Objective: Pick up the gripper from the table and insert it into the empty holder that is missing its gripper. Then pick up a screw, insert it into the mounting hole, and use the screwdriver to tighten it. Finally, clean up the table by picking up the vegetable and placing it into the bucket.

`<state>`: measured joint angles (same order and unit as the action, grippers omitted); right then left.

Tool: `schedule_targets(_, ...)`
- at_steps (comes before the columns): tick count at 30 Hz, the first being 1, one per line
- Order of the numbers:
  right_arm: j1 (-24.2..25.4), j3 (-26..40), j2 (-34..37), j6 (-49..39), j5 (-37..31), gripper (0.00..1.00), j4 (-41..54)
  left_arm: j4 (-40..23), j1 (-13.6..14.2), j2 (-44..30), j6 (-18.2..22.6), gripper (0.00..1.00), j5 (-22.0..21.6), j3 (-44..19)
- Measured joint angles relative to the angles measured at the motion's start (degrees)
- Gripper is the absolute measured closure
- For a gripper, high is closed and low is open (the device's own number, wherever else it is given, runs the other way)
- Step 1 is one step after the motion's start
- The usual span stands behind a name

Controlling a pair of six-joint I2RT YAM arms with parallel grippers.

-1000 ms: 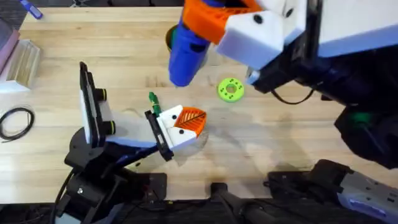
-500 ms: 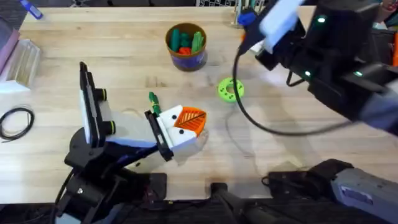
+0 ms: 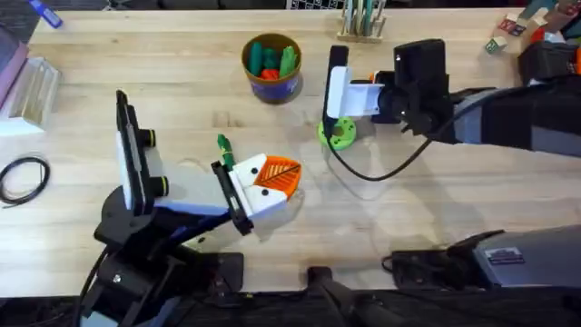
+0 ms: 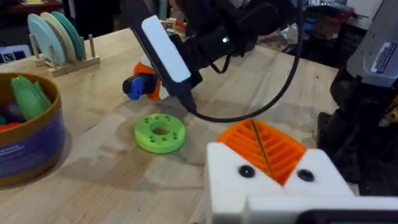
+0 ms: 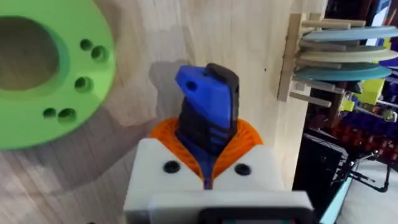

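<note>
You are holding the stubby bright blue screwdriver (image 5: pixel 208 118) in the right gripper (image 5: pixel 208 171), its orange pads pinching the body, low over the wooden table (image 3: pixel 182 82) beside the bright green round disc (image 3: pixel 339 133). The blue-purple bucket (image 3: pixel 271 66), near the disc, is holding green toy vegetables. The left gripper (image 4: pixel 268 163) is resting with its orange pads pressed together on nothing.

Light wood table (image 3: pixel 182 82): bucket (image 3: pixel 271 66), green disc (image 3: pixel 338 133), black cable loop (image 3: pixel 23 177), blue pen (image 3: pixel 45 13).
</note>
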<state>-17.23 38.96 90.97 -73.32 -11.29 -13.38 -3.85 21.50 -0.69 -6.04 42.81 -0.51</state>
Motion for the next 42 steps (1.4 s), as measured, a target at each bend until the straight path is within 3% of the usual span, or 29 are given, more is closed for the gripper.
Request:
schedule_targets(2,0.0,0.0,0.3,-0.5,-0.3,0.939,-0.1,0.0,0.0,0.0,0.0,0.995,0.0,0.0)
schedule_targets(5,0.0,0.0,0.3,-0.5,-0.5,0.755,-0.2,0.0,0.0,0.0,0.0,0.995,0.0,0.0)
schedule_targets(9,0.0,0.2,0.3,1.1,-0.5,0.403,0.1,0.0,0.0,0.0,0.0,0.995,0.0,0.0)
schedule_targets(11,0.0,0.9,0.2,1.5,-1.0,0.123,0.4,0.0,0.0,0.0,0.0,0.995,0.0,0.0)
schedule_targets(12,0.0,1.5,-0.1,1.8,-1.2,0.042,1.1,0.0,0.0,0.0,0.0,0.995,0.0,0.0)
schedule_targets(19,-0.8,2.0,-2.8,12.1,-1.5,0.01,8.0,0.0,0.0,0.0,0.0,0.995,0.0,0.0)
schedule_targets(20,-0.8,2.0,-3.5,14.2,-1.5,0.01,9.4,0.0,0.0,0.0,0.2,0.953,0.0,0.0)
schedule_targets(26,-1.1,1.9,-11.0,24.9,-1.5,0.011,19.3,0.0,0.0,0.0,0.0,0.058,0.0,0.0)
schedule_targets(31,-1.3,2.1,-20.6,34.8,-1.4,0.009,21.1,0.1,0.0,0.0,0.0,0.015,-0.8,0.0)
schedule_targets(35,-2.4,2.2,-27.3,38.7,-1.3,0.009,21.1,1.5,0.0,0.0,-1.0,0.014,-5.6,0.1)
schedule_targets(39,-3.5,2.3,-31.7,40.4,-1.3,0.011,22.8,1.8,0.0,0.0,-6.4,0.014,-16.3,-1.2)
schedule_targets(42,-4.4,2.3,-33.3,40.8,-1.3,0.011,24.9,-6.4,0.0,-0.6,-8.7,0.015,-24.6,-6.6)
